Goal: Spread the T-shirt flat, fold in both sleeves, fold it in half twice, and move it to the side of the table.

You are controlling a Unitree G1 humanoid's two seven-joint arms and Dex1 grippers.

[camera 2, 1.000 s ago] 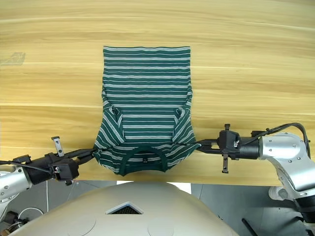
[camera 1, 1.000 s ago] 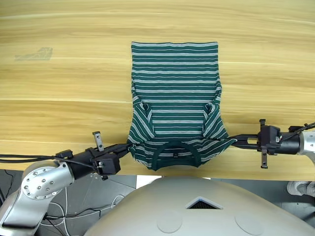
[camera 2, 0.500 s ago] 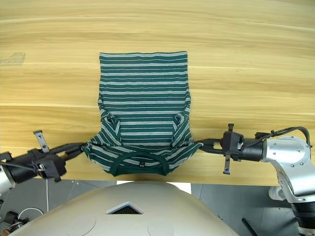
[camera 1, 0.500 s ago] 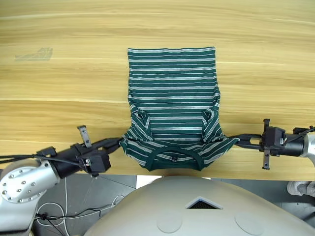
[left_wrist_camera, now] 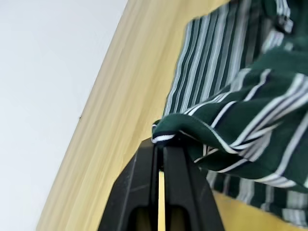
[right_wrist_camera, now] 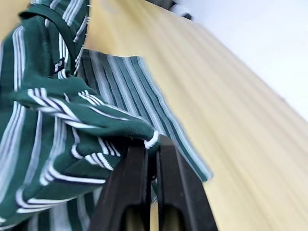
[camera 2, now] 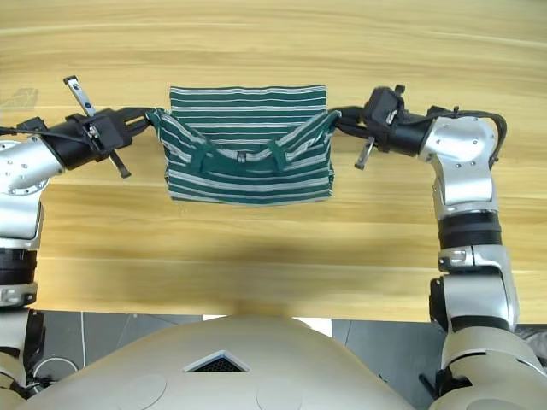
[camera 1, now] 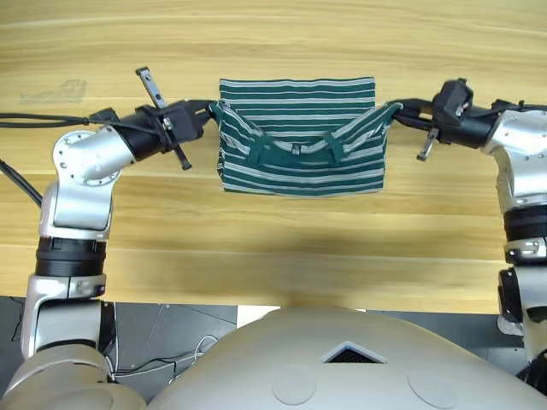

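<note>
The green T-shirt [camera 1: 297, 162] with white stripes lies on the wooden table [camera 1: 273, 248], its collar half lifted and carried over the hem half. My left gripper [camera 1: 211, 108] is shut on the shirt's left shoulder corner; in the left wrist view the gripper [left_wrist_camera: 159, 142] pinches the cloth's edge. My right gripper [camera 1: 394, 108] is shut on the right shoulder corner, and the right wrist view shows the gripper [right_wrist_camera: 153, 142] clamping the striped fabric [right_wrist_camera: 57, 134]. The collar [camera 2: 239, 156] sags between the two held corners above the lower layer.
Bare wood stretches on all sides of the shirt. The table's near edge [camera 1: 273, 303] runs across the bottom of the head views, with dark floor and cables [camera 1: 171, 342] below it.
Both grippers have carried the shoulder corners from the near table edge up and away to the far hem. The shirt is now doubled over, half as long.
</note>
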